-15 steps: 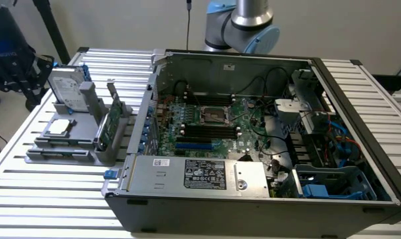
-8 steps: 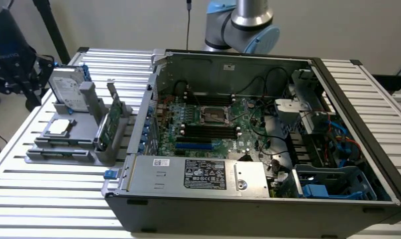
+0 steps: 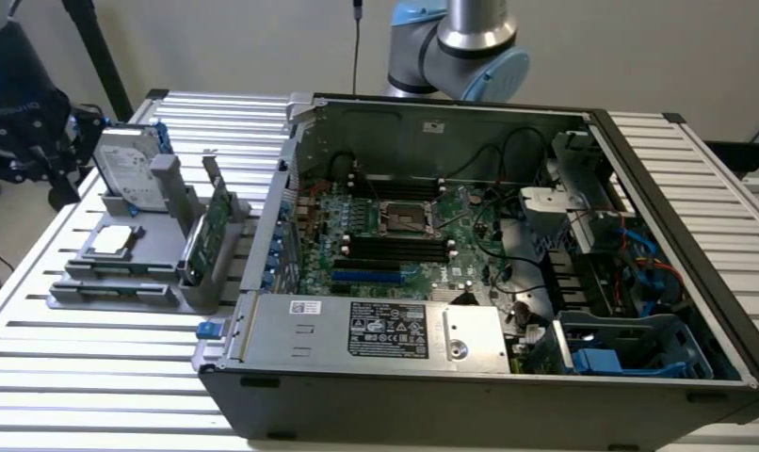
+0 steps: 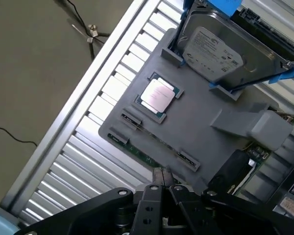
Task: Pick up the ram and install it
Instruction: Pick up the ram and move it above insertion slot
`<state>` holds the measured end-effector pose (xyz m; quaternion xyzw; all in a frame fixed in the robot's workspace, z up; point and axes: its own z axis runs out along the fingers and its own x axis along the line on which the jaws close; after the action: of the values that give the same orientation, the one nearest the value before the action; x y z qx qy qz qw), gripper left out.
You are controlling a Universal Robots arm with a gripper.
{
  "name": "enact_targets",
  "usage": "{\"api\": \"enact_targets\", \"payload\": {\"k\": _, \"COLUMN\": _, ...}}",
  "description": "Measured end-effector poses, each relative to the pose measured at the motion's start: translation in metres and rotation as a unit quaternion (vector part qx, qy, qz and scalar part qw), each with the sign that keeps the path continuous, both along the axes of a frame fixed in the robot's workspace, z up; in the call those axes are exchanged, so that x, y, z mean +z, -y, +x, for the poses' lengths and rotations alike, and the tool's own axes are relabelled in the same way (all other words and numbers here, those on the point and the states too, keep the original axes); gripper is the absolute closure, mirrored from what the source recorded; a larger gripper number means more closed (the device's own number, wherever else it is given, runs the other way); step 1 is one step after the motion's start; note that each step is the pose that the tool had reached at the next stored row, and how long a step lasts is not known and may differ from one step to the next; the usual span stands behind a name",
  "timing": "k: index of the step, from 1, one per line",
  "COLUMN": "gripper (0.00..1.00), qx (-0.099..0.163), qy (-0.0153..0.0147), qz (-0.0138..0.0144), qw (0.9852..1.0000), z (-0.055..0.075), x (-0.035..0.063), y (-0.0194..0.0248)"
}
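One ram stands on its long edge in the grey holder's edge slot, reachable from above; the fingers, pressed together and empty, hover near it.

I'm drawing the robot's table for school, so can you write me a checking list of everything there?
Surface: slatted metal table.
Job's things: the ram stands along the grey holder edge; black memory slots sit on the motherboard.
Clutter: hard drive, silver processor chip, upright green card, open computer case.
Gripper: the gripper is shut, holds nothing, close to the ram.
Cables: blue cables inside the case; thin black cable on the floor.
Surroundings: grey floor, pale wall.
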<state>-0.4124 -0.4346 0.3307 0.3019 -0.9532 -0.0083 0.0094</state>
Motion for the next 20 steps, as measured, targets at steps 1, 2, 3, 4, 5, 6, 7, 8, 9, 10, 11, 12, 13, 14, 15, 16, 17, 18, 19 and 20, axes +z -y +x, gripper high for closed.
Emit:
{"api": "enact_targets", "payload": {"k": 1, "gripper": 0.89, "qx": 0.009, "qy": 0.0000, "qz": 0.0000, "qw": 1.0000, "z": 0.0000, "x": -0.0004, "y": 0.0000}}
{"api": "enact_targets", "payload": {"k": 2, "gripper": 0.89, "qx": 0.018, "qy": 0.0000, "qz": 0.0000, "qw": 0.9998, "z": 0.0000, "x": -0.0008, "y": 0.0000}}
{"api": "enact_targets", "payload": {"k": 3, "gripper": 0.89, "qx": 0.027, "qy": 0.0000, "qz": 0.0000, "qw": 0.9996, "z": 0.0000, "x": -0.0013, "y": 0.0000}}
{"api": "enact_targets", "payload": {"k": 4, "gripper": 0.89, "qx": 0.036, "qy": 0.0000, "qz": 0.0000, "qw": 0.9993, "z": 0.0000, "x": -0.0017, "y": 0.0000}}
{"api": "enact_targets", "payload": {"k": 5, "gripper": 0.89, "qx": 0.045, "qy": 0.0000, "qz": 0.0000, "qw": 0.9990, "z": 0.0000, "x": -0.0021, "y": 0.0000}}
{"api": "enact_targets", "payload": {"k": 6, "gripper": 0.89, "qx": 0.054, "qy": 0.0000, "qz": 0.0000, "qw": 0.9985, "z": 0.0000, "x": -0.0026, "y": 0.0000}}
{"api": "enact_targets", "payload": {"k": 7, "gripper": 0.89, "qx": 0.063, "qy": 0.0000, "qz": 0.0000, "qw": 0.9980, "z": 0.0000, "x": -0.0030, "y": 0.0000}}
{"api": "enact_targets", "payload": {"k": 8, "gripper": 0.89, "qx": 0.072, "qy": 0.0000, "qz": 0.0000, "qw": 0.9974, "z": 0.0000, "x": -0.0034, "y": 0.0000}}
{"api": "enact_targets", "payload": {"k": 9, "gripper": 0.89, "qx": 0.082, "qy": 0.0000, "qz": 0.0000, "qw": 0.9966, "z": 0.0000, "x": -0.0038, "y": 0.0000}}
{"api": "enact_targets", "payload": {"k": 10, "gripper": 0.89, "qx": 0.091, "qy": 0.0000, "qz": 0.0000, "qw": 0.9959, "z": 0.0000, "x": -0.0043, "y": 0.0000}}
{"api": "enact_targets", "payload": {"k": 11, "gripper": 0.89, "qx": 0.100, "qy": 0.0000, "qz": 0.0000, "qw": 0.9950, "z": 0.0000, "x": -0.0047, "y": 0.0000}}
{"api": "enact_targets", "payload": {"k": 12, "gripper": 0.89, "qx": 0.109, "qy": 0.0001, "qz": 0.0000, "qw": 0.9941, "z": 0.0000, "x": -0.0052, "y": 0.0000}}
{"api": "enact_targets", "payload": {"k": 13, "gripper": 0.89, "qx": 0.118, "qy": 0.0000, "qz": 0.0000, "qw": 0.9931, "z": 0.0000, "x": -0.0056, "y": 0.0000}}
{"api": "enact_targets", "payload": {"k": 14, "gripper": 0.89, "qx": 0.127, "qy": 0.0000, "qz": 0.0000, "qw": 0.9919, "z": 0.0000, "x": -0.0060, "y": 0.0000}}
{"api": "enact_targets", "payload": {"k": 15, "gripper": 0.89, "qx": 0.136, "qy": 0.0000, "qz": 0.0000, "qw": 0.9908, "z": 0.0000, "x": -0.0065, "y": 0.0000}}
{"api": "enact_targets", "payload": {"k": 16, "gripper": 0.89, "qx": 0.145, "qy": 0.0000, "qz": 0.0000, "qw": 0.9894, "z": 0.0000, "x": -0.0069, "y": 0.0000}}
{"api": "enact_targets", "payload": {"k": 17, "gripper": 0.89, "qx": 0.154, "qy": 0.0000, "qz": 0.0000, "qw": 0.9881, "z": 0.0000, "x": -0.0074, "y": 0.0000}}
{"api": "enact_targets", "payload": {"k": 18, "gripper": 0.89, "qx": 0.163, "qy": 0.0000, "qz": 0.0000, "qw": 0.9867, "z": 0.0000, "x": -0.0078, "y": 0.0000}}
{"api": "enact_targets", "payload": {"k": 19, "gripper": 0.89, "qx": 0.172, "qy": 0.0000, "qz": 0.0000, "qw": 0.9852, "z": 0.0000, "x": -0.0082, "y": 0.0000}}
{"api": "enact_targets", "payload": {"k": 20, "gripper": 0.89, "qx": 0.180, "qy": 0.0000, "qz": 0.0000, "qw": 0.9836, "z": 0.0000, "x": -0.0087, "y": 0.0000}}
